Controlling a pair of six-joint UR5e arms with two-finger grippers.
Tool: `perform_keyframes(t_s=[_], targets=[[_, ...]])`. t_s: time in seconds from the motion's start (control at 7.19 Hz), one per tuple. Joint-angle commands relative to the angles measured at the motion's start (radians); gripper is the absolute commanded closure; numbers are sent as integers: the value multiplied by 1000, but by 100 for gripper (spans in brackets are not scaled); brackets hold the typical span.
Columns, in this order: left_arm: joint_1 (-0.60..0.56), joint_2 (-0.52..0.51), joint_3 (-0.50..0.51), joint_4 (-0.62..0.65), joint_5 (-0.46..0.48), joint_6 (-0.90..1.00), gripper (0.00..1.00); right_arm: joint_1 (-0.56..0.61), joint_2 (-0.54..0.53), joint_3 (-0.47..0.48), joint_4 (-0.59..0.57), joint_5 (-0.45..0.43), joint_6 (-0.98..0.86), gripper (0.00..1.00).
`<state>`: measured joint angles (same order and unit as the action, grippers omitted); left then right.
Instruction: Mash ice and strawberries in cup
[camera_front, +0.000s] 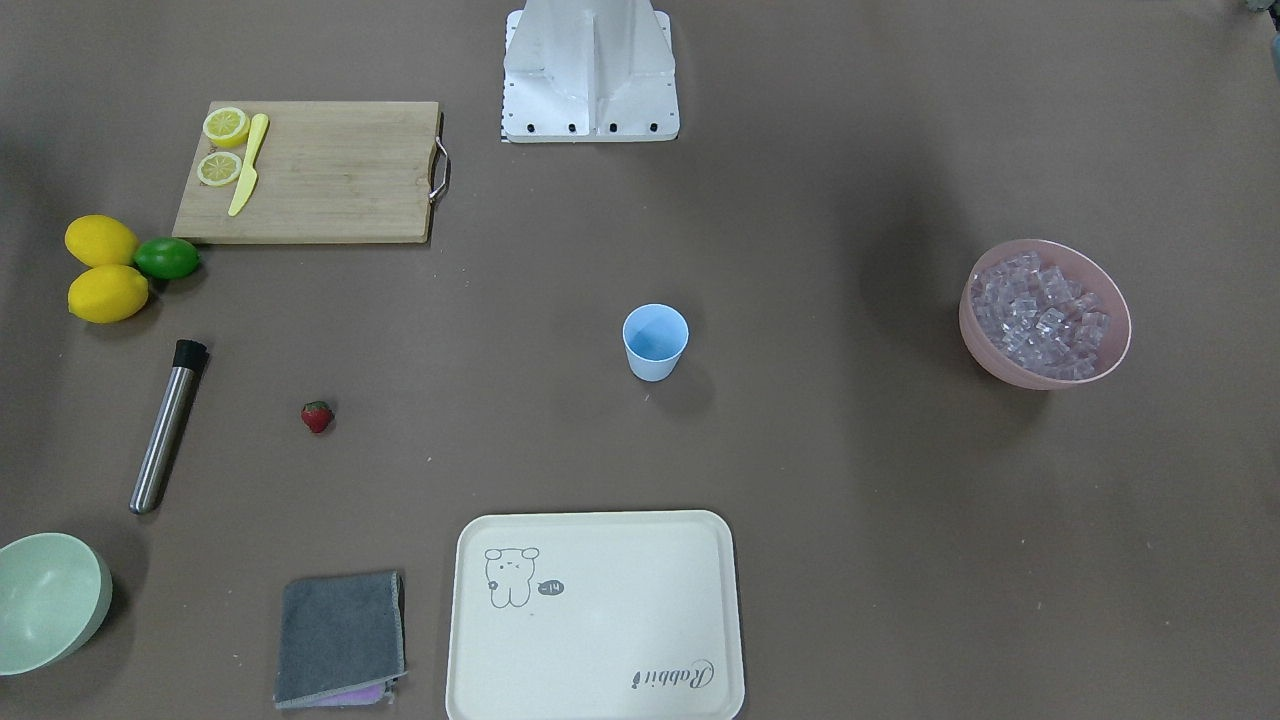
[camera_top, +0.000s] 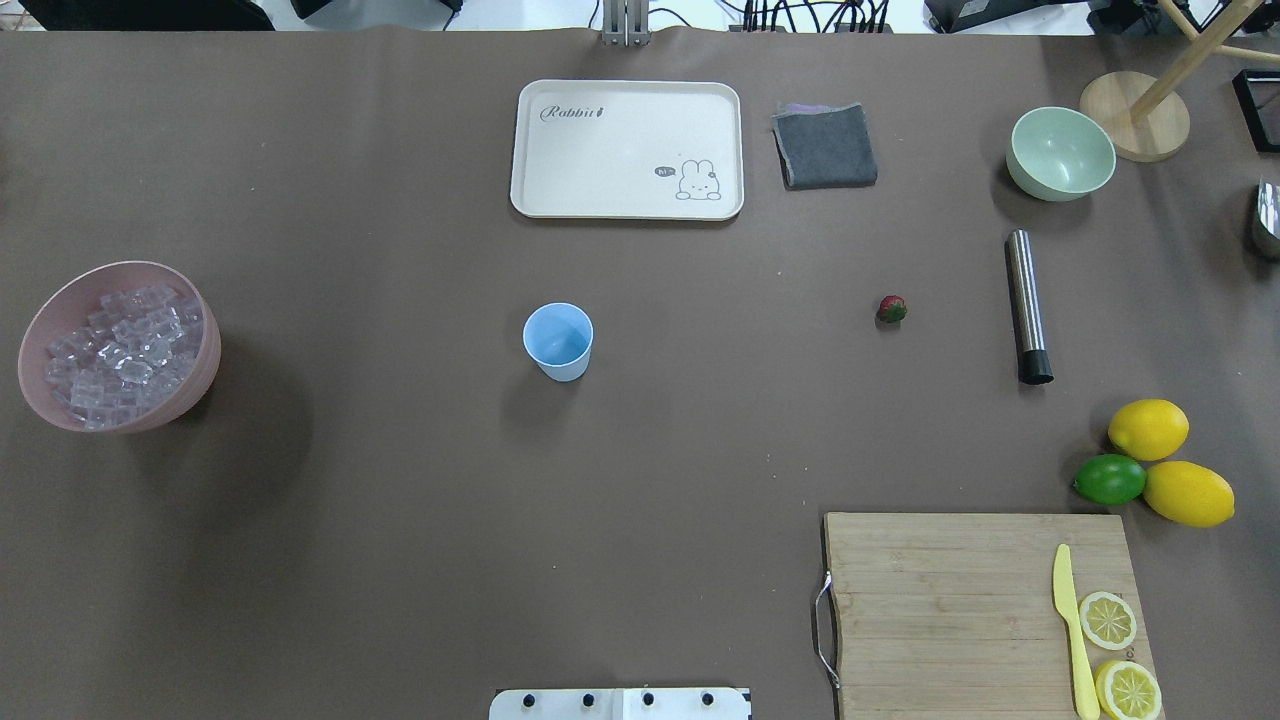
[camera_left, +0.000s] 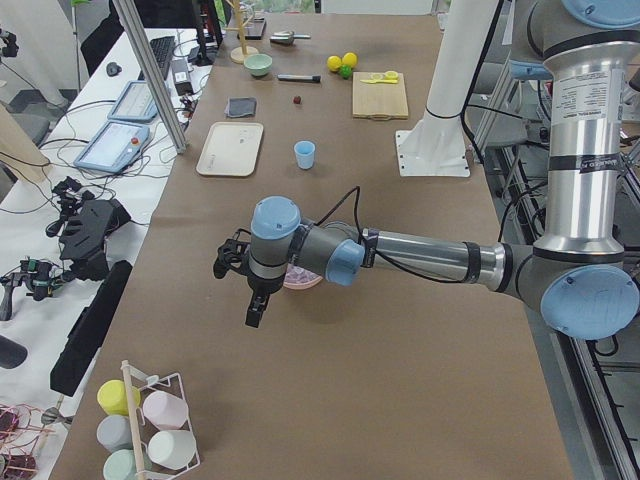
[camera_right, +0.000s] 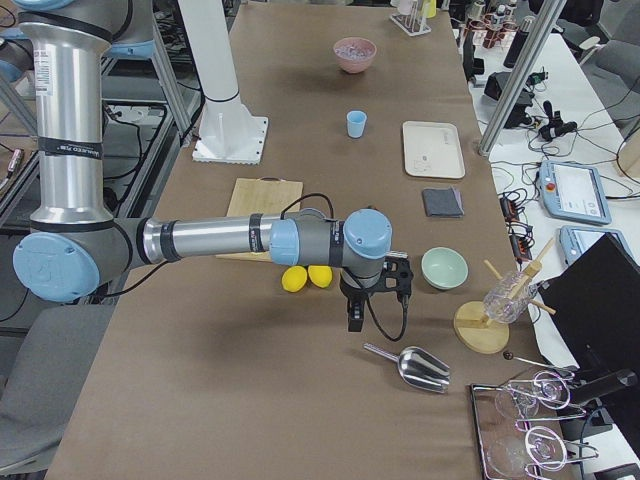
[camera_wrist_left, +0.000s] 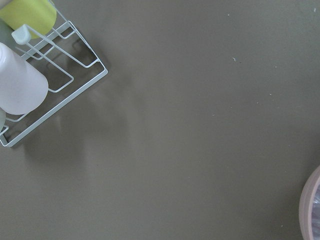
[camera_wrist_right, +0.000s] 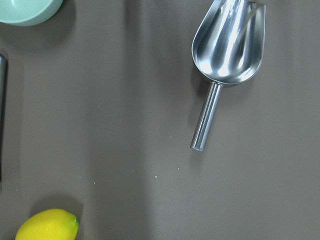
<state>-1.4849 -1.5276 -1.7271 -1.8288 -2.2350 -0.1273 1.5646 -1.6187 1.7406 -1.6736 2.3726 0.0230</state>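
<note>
The cup (camera_top: 558, 340) stands upright and empty near the middle of the table, with its round rim open to the top. The ice (camera_top: 125, 352) is not in the cup: the clear cubes are heaped in a pink bowl (camera_top: 208, 368) that stands well apart from the cup, on the robot's left side of it. The strawberry (camera_top: 891, 309) lies alone on the brown table cover on the robot's right side of the cup, also well apart from it. Farther from the cup in that same direction lies a steel rod with a black end (camera_top: 1027, 305). On the side of the cup away from the robot lies a cream tray (camera_top: 620, 150). The left gripper (camera_left: 255, 310) hangs over the table beyond the pink bowl as seen from the cup, pointing down. It shows only in the side view, so I cannot tell whether its fingers are spread or pressed together. The right gripper (camera_right: 354, 315) hangs far from the cup, past the lemons (camera_right: 306, 277), near a metal scoop (camera_wrist_right: 227, 45). Here too I cannot tell how the fingers stand.
</note>
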Motion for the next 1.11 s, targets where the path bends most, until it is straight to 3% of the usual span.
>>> perform_keyframes(t_s=[0.0, 0.97], targets=[[0, -8, -2, 2, 0, -2, 3, 0, -1, 2, -2, -1, 0, 0], [2, -16, -3, 0, 0, -3, 3, 0, 8, 0, -2, 5, 0, 0]])
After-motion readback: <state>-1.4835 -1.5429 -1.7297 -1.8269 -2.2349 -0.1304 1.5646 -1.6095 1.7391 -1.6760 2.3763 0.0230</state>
